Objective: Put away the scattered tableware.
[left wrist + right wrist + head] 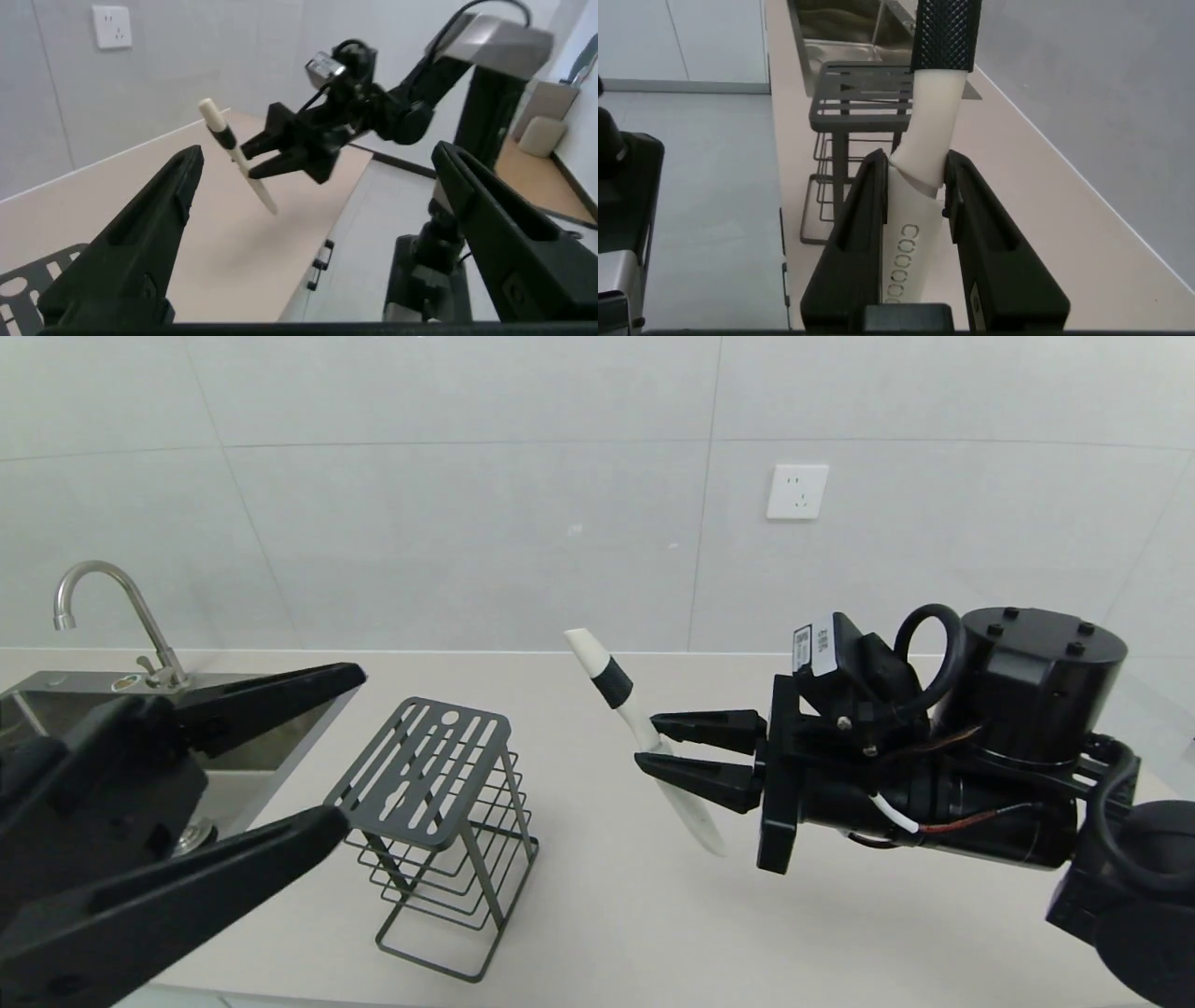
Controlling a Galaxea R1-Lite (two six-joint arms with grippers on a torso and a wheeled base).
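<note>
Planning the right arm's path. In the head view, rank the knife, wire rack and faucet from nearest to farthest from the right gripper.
1. Knife, clamped between the jaws of the right gripper.
2. Wire rack, standing on the counter toward the robot's left.
3. Faucet, farthest left, behind the sink.

sink [65, 683], faucet [145, 616] far left | wall socket [797, 491] on tiled wall [467, 523] | perhaps a drain strainer [191, 837]

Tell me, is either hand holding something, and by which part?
The right hand grips a white knife about where its handle meets the blade, handle up. The left hand is open and empty.
</note>
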